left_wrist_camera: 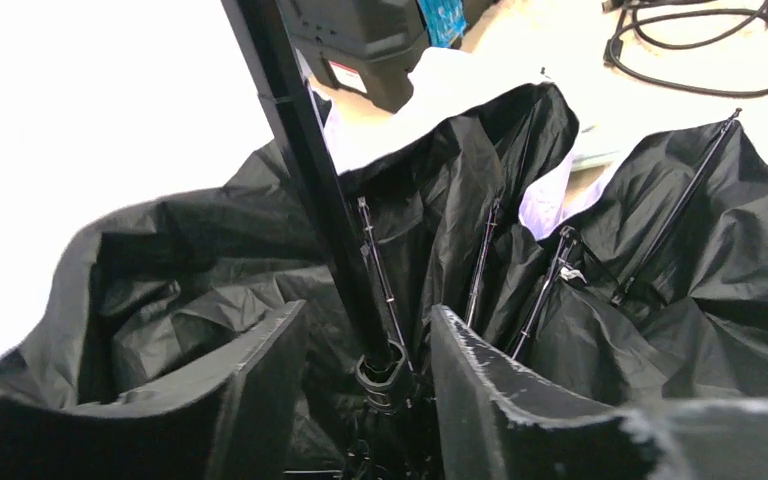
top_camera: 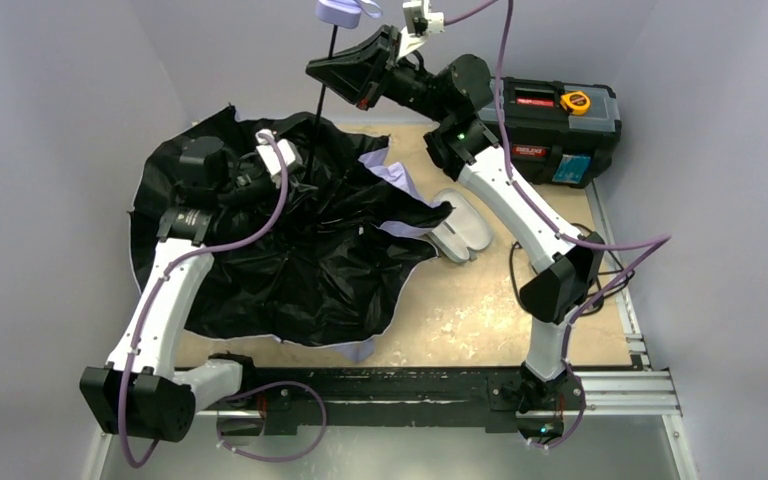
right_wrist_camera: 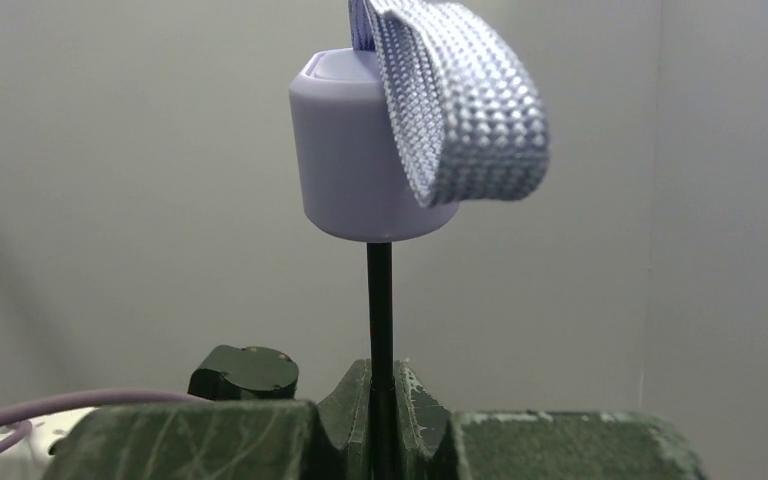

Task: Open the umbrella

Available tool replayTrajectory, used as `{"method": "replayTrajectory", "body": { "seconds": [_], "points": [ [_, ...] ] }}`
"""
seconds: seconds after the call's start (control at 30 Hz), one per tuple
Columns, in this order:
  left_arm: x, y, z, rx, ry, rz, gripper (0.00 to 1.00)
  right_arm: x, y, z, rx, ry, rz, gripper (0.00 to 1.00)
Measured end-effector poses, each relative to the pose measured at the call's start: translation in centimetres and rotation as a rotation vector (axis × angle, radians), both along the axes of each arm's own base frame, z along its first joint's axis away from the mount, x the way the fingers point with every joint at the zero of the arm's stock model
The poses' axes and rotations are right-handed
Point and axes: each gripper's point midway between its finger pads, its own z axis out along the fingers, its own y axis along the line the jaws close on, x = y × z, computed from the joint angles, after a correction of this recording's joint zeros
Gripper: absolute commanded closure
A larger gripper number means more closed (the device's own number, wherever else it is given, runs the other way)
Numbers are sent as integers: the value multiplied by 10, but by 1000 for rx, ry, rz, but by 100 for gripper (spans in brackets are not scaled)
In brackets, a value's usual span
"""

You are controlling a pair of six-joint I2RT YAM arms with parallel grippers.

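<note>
The umbrella lies half spread on the table with its black underside (top_camera: 290, 270) facing up and lavender edges showing. Its thin black shaft (top_camera: 322, 95) rises to the lavender handle (top_camera: 338, 12) at the top of the view. My right gripper (top_camera: 332, 68) is shut on the shaft just below the handle (right_wrist_camera: 365, 150) and its strap (right_wrist_camera: 460, 100); the pads pinch the shaft (right_wrist_camera: 380, 300). My left gripper (left_wrist_camera: 370, 350) is low inside the canopy. Its fingers (left_wrist_camera: 250, 370) stand apart on either side of the shaft's black collar (left_wrist_camera: 385, 370), with gaps on both sides.
A black toolbox (top_camera: 555, 125) with a yellow tape measure (top_camera: 575, 101) on it stands at the back right. A pale open glasses case lies beside the canopy's right edge. A black cable (top_camera: 520, 270) loops on the board near the right arm. Grey walls enclose the table.
</note>
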Motion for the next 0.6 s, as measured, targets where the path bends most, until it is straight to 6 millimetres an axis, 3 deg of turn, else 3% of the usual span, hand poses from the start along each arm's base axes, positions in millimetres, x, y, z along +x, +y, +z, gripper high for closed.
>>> {"method": "replayTrajectory", "body": {
  "seconds": [0.1, 0.23, 0.43, 0.6],
  "points": [
    [4, -1, -10, 5, 39, 0, 59, 2, 0, 1, 4, -4, -13, 100],
    [10, 3, -26, 30, 79, 24, 80, 5, -2, 3, 11, -7, -32, 100],
    [18, 8, -35, 71, 72, 45, 87, 6, 0, -2, -7, -5, -40, 100],
    [22, 9, -48, 109, 71, 29, 84, 9, 1, -9, -33, 6, -44, 100]
  ]
}}
